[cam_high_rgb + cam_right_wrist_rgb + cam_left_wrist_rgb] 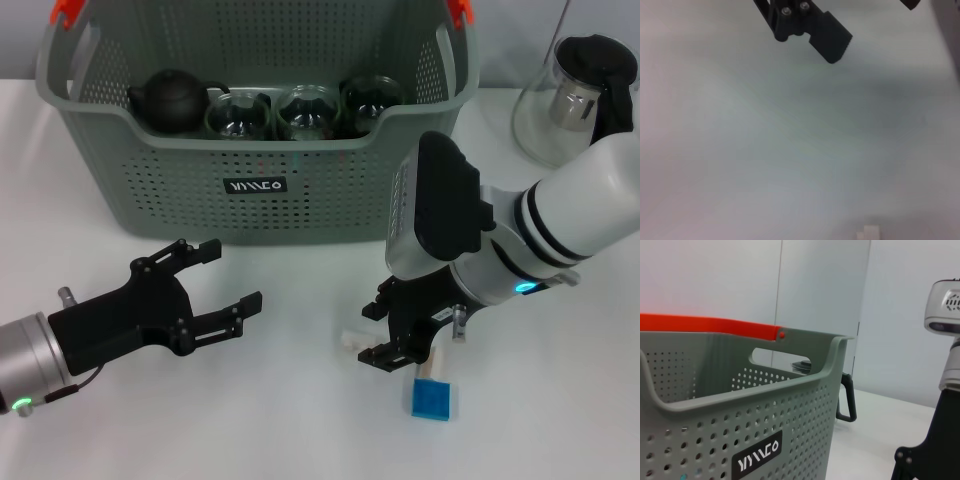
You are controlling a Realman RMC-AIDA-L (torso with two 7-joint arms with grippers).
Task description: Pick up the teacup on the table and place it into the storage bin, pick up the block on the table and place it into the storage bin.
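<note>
Right claw (398,345) hangs spread over tabletop (280,420), just beside blue block (431,400), lined up to take small white piece. Left claw (222,285) released, parked before storage bin (250,185).

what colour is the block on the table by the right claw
Blue, with a white part beside it; the block shows best in the head view.

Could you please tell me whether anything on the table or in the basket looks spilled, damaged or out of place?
Nothing stands out. The black teapot and glass cups sit upright inside the grey-green perforated storage bin, and the blue block lies flat on the white table.
</note>
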